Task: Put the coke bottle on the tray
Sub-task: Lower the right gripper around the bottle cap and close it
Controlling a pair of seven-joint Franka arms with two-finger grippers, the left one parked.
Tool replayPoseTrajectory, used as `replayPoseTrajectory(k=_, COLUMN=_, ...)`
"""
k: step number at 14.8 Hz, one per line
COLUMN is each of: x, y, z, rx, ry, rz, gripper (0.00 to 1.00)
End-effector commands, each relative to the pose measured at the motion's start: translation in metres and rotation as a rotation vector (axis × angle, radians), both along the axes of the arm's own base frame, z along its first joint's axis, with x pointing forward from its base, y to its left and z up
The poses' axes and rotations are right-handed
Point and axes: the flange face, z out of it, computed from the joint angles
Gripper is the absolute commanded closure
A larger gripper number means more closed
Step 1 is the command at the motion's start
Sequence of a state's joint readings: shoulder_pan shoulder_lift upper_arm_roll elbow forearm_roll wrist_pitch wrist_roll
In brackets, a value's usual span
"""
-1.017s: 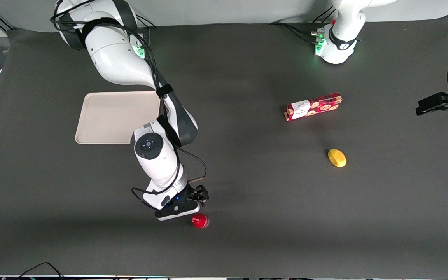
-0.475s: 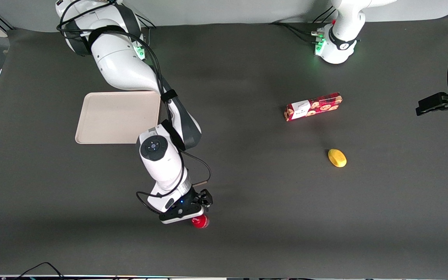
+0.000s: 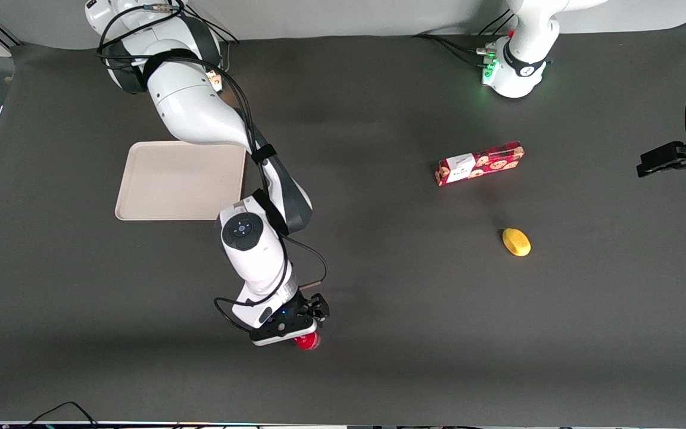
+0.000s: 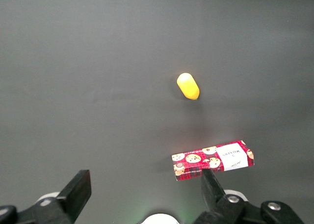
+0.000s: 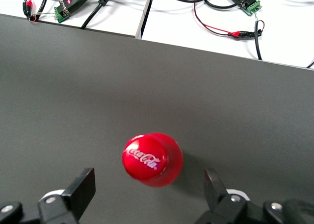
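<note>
- Standing upright on the dark table (image 3: 379,286), the bottle (image 3: 307,341) sits at the near edge of the working area, closer to the front camera than anything else on the table.
- Directly above the bottle hangs the gripper (image 3: 302,333), so that from the front only a red sliver of the bottle peeks out from under it.
- From the wrist camera the bottle (image 5: 152,159) is a red disc with white script, lying between the two fingers (image 5: 81,192), with dark table visible on each side of it; neither finger touches it.
- The gripper (image 5: 147,197) is spread wide, well wider than the bottle, and holds nothing.
- The tray (image 3: 179,179) lies farther from the front camera than the bottle, well apart from it, with the working arm's forearm crossing between them; nothing lies on the part of it that shows.
- A cookie box (image 3: 479,163) lies toward the parked arm's end of the table, well apart from the bottle.
- A yellow lump (image 3: 516,242) lies near that box, nearer to the front camera than it.
</note>
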State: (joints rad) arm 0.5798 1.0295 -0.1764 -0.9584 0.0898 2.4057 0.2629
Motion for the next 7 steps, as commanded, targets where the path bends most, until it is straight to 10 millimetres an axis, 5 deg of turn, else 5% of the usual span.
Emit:
replayPoseTrajectory(k=1, x=0.006, y=0.001, z=0.010, rx=0.024, ry=-0.024, rz=-0.023, gripper=0.02)
replayPoseTrajectory(k=7, x=0.010, y=-0.007, z=0.028, rx=0.032, ry=-0.035, rz=-0.032, gripper=0.07)
